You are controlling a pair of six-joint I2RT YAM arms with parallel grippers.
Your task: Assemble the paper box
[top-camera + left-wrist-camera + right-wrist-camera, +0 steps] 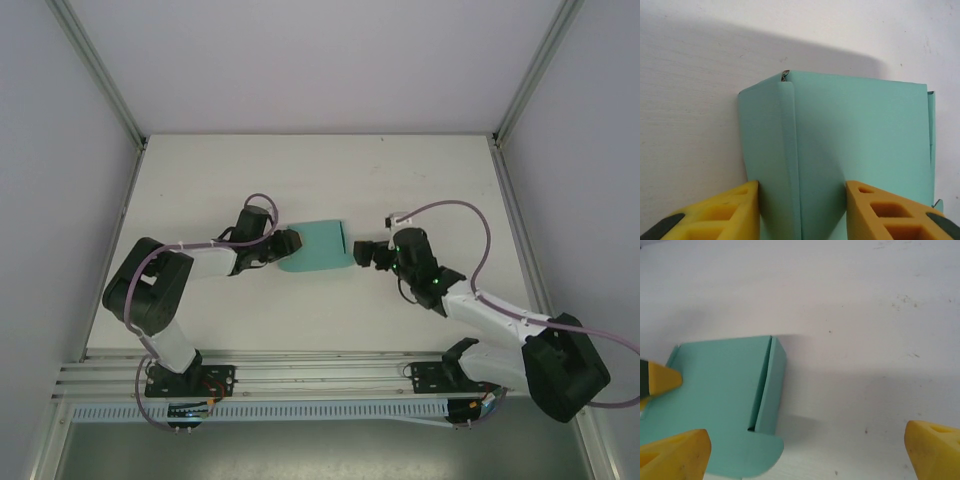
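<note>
The teal paper box [318, 247] lies partly folded at the middle of the white table, one side wall [767, 145] turned up and a rounded flap [747, 455] lying flat. From the left, my left gripper [292, 243] has its yellow fingers [735, 210] closed in on the box's folded corner edge, and both touch the card [860, 145]. One left fingertip [662, 379] rests on the box in the right wrist view. My right gripper [365, 252] stands wide open just right of the box, with bare table between its fingers [685, 452].
The white table [200, 180] is ringed by pale walls and metal frame posts [100, 70]. A rail [320, 375] with both arm bases runs along the near edge. Cables [450, 210] loop over the arms.
</note>
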